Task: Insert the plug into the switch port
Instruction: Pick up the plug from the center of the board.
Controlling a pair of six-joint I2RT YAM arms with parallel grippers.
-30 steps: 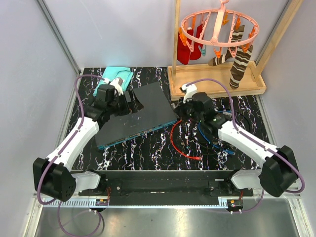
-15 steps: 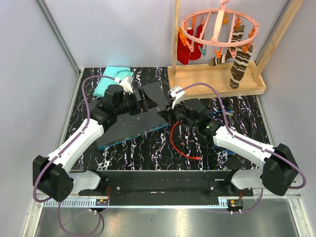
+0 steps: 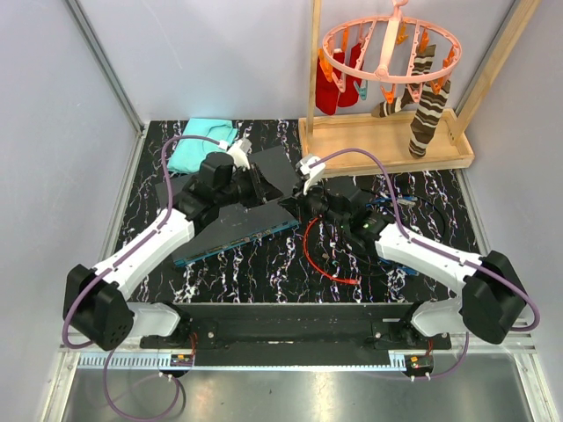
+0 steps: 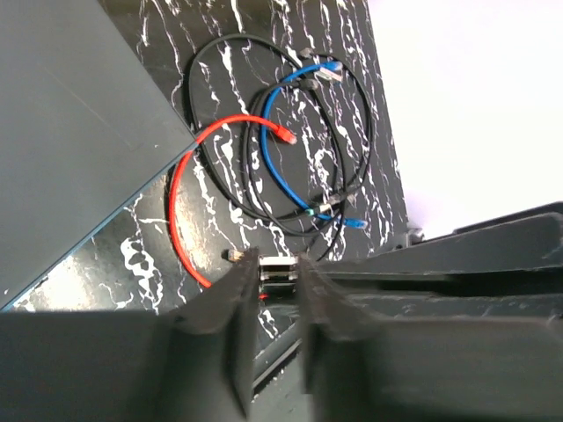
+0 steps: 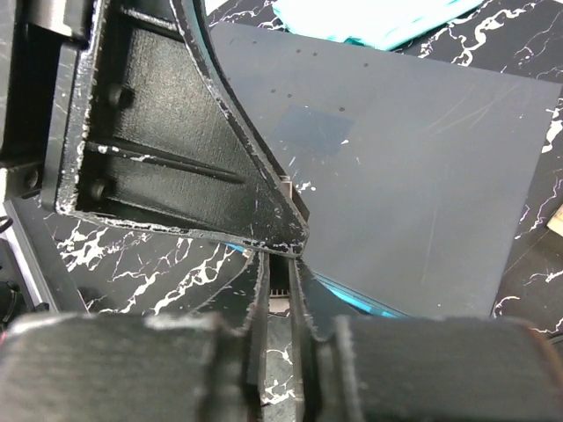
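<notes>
Large flat dark grey switch box [image 3: 242, 227] lies left of centre on the black marbled tabletop [image 3: 264, 264], both arms at its right end.
Its teal socket edge faces the near side. The right pincer [image 3: 302, 202] is closed, seemingly on the plug [image 5: 279, 301] of the thin red cable [image 4: 173, 207]. The left pincer [image 4: 274, 264] has narrowed; whether it grips anything I cannot tell.

Black white-veined tabletop [image 3: 264, 264], pale grey walls [image 3: 220, 61], wooden rack [image 3: 369, 154] at back right, pink peg hanger [image 3: 390, 44], seemingly hung with socks [image 3: 428, 105]
</notes>
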